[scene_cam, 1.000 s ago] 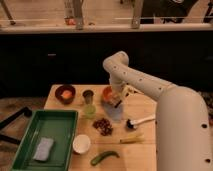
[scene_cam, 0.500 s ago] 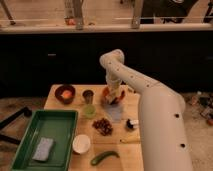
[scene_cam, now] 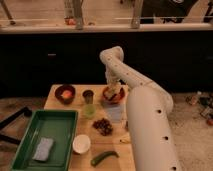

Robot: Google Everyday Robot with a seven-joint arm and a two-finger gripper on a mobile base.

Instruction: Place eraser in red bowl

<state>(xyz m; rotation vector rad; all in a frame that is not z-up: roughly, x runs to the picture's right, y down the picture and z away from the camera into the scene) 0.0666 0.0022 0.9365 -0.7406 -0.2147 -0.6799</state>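
Note:
The red bowl point(scene_cam: 114, 97) sits at the far edge of the wooden table point(scene_cam: 61, 109), right of the two cups. My gripper point(scene_cam: 114, 89) hangs straight down over it, with its tip at or just inside the bowl's rim. A small tan patch at that tip looks like the eraser point(scene_cam: 114, 92). I cannot tell whether it is held or lying in the bowl. My white arm covers the bowl's far middle part and the table's right part.
A maroon bowl point(scene_cam: 65, 94) stands far left. A dark cup point(scene_cam: 88, 95) and a green cup point(scene_cam: 90, 110) stand left of the red bowl. Grapes point(scene_cam: 103, 126), a white bowl point(scene_cam: 81, 143) and a green vegetable point(scene_cam: 104, 157) lie nearer. A green tray point(scene_cam: 30, 131) holds a sponge point(scene_cam: 43, 149).
The arm's large near segment has swung left and closer to the camera, covering more of the table's right side. The gripper has stayed over the red bowl, shifting slightly.

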